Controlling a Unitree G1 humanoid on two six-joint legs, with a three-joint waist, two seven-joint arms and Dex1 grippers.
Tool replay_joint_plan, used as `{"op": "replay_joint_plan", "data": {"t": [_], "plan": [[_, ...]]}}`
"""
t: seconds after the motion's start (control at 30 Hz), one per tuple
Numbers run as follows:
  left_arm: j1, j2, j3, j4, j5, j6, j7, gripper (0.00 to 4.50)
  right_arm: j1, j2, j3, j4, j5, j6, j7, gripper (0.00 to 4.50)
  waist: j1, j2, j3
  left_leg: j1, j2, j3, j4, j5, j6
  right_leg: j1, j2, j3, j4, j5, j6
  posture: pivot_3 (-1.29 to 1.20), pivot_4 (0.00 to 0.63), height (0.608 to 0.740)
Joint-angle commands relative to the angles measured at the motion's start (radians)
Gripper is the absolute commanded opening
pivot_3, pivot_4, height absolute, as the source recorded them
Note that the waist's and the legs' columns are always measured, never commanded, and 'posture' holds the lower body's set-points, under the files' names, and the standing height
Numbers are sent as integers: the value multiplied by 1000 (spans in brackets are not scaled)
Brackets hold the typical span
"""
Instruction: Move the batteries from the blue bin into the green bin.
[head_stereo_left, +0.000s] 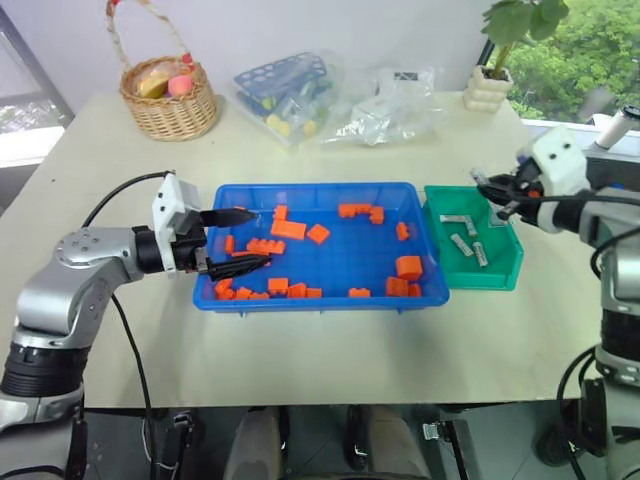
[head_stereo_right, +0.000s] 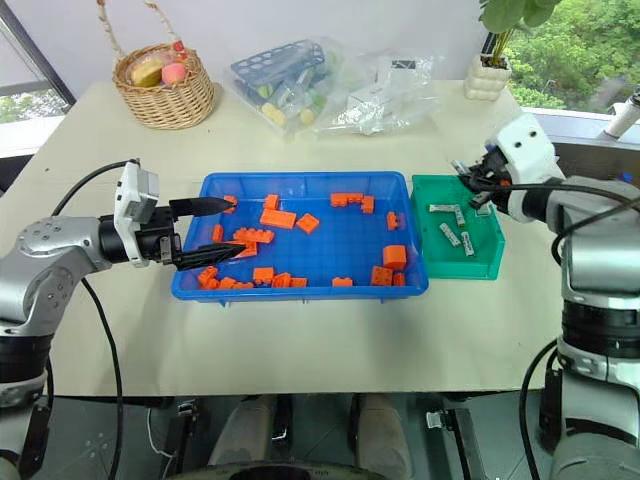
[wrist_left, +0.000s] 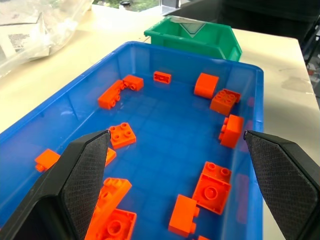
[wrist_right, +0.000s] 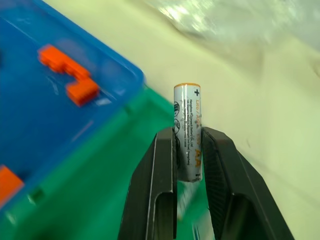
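Right gripper (wrist_right: 189, 150) clamped on one battery (wrist_right: 187, 131), which stands up between the two black fingers with its orange-ringed plus end sticking out past the tips. It hangs over the green bin (head_stereo_left: 497, 272), near that bin's far edge. Left gripper (head_stereo_left: 243, 240) spread wide and holding nothing, hovering over the left end of the blue bin (head_stereo_left: 310, 190), one finger above the other.

Green bin sits just beside the blue bin's right end, toward the bench's right edge. Four batteries (head_stereo_left: 468, 241) lie loose on its floor.

Blue bin is mid-bench. Orange bricks (head_stereo_left: 288, 229) scattered across it: a cluster at the left end and along the near wall, a few by the far wall, two or three at the right end. Cannot make out any batteries among them.

Along the bench's far edge: wicker basket (head_stereo_left: 172, 110) toward the left corner, clear plastic bags (head_stereo_left: 340, 98) in the middle, a potted plant (head_stereo_left: 490, 85) toward the right corner.
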Motion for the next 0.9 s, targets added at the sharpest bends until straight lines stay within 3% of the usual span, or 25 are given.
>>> {"op": "replay_joint_plan", "data": {"t": [0.03,0.13,0.4,0.53,0.73,0.9], "plan": [[-42,1,11,12,7,-26,-7,4500,16,5,-19,-50,33,-3,-52,1913,-3,0,0,0,0,0,0,0,0,0,0,0,0,0,0,0,150,736],[-60,-6,9,29,13,-32,-6,4500,33,-8,-23,-37,64,-19,-59,3321,-3,0,0,-1,0,0,1,0,0,0,0,0,0,0,0,0,150,736],[-5,63,110,35,9,-27,10,4500,198,-220,-235,123,302,-178,279,3321,11,0,0,-1,-1,0,0,0,1,1,0,0,-1,0,0,0,150,736],[85,136,233,16,-24,11,6,4500,292,-335,-310,297,381,-215,486,3321,10,0,0,0,0,0,0,0,1,1,0,0,-2,0,0,0,150,736],[235,185,359,-5,-21,15,8,4500,294,-379,-241,523,347,-362,528,3321,4,0,0,1,1,1,1,0,1,1,-1,0,-2,-2,-3,0,150,736],[302,204,416,-2,-14,7,14,4500,262,-369,-194,535,371,-385,524,3321,0,0,0,1,1,1,0,-1,0,0,-1,1,-2,-2,-3,0,150,736]]}}
